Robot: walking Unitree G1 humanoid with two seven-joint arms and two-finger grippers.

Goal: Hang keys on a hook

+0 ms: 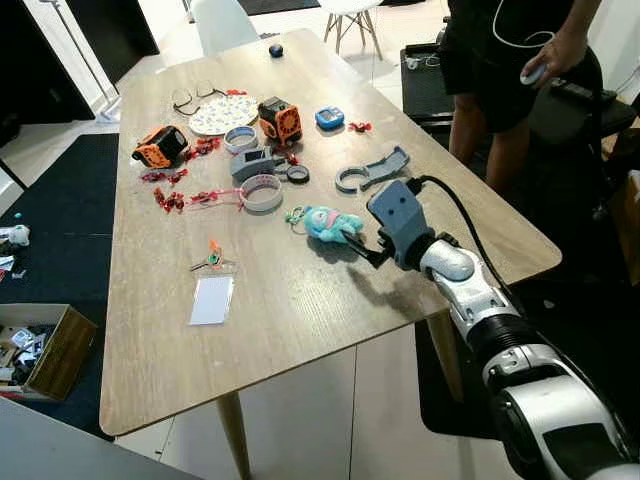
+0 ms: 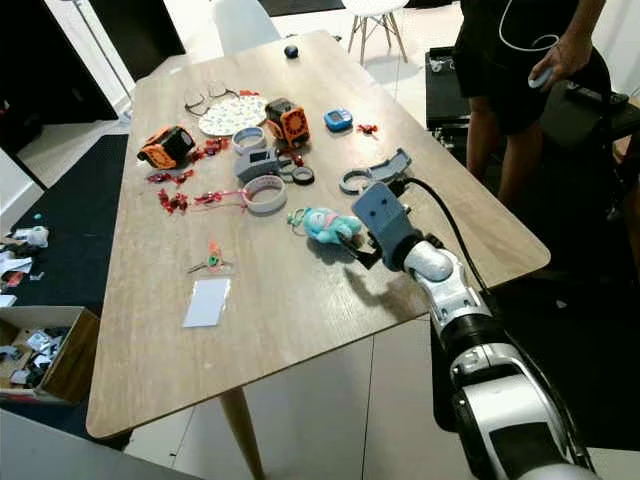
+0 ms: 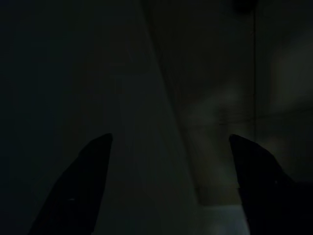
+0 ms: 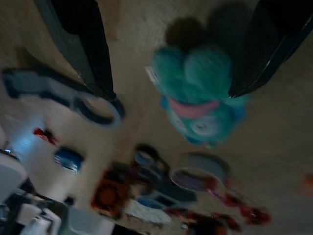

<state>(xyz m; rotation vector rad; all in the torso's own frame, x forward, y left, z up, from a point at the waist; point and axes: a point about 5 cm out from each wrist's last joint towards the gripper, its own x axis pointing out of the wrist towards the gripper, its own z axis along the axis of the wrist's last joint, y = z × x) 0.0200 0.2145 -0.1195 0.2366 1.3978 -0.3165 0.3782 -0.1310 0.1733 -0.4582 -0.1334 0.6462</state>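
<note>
- Keys (image 1: 213,259) with an orange tag lie flat on the wooden tabletop (image 1: 300,310), toward its left side, just above a white card (image 1: 212,300) and well apart from both tools.
- Right tool (image 1: 362,243) hangs low over the tabletop, reaching in from the right; its two black fingers (image 4: 83,44) stand spread apart, holding nothing, either side of a teal plush toy (image 1: 331,225) that lies right in front of them.
- Left tool (image 3: 168,196) shows in a very dark wrist view, its two fingers wide apart with nothing between them.
- A grey hook-shaped piece (image 1: 372,171) lies on the tabletop just beyond the plush toy.
- Farther back sit two tape rolls (image 1: 261,192), two orange-and-black devices (image 1: 280,120), scattered red bits (image 1: 170,195), a small blue item (image 1: 330,118), a patterned plate (image 1: 222,114) and glasses (image 1: 195,96).
- A person (image 1: 510,70) in dark clothes stands at the far right corner, holding a small object.
- A cardboard box (image 1: 45,350) sits on the floor to the left.
</note>
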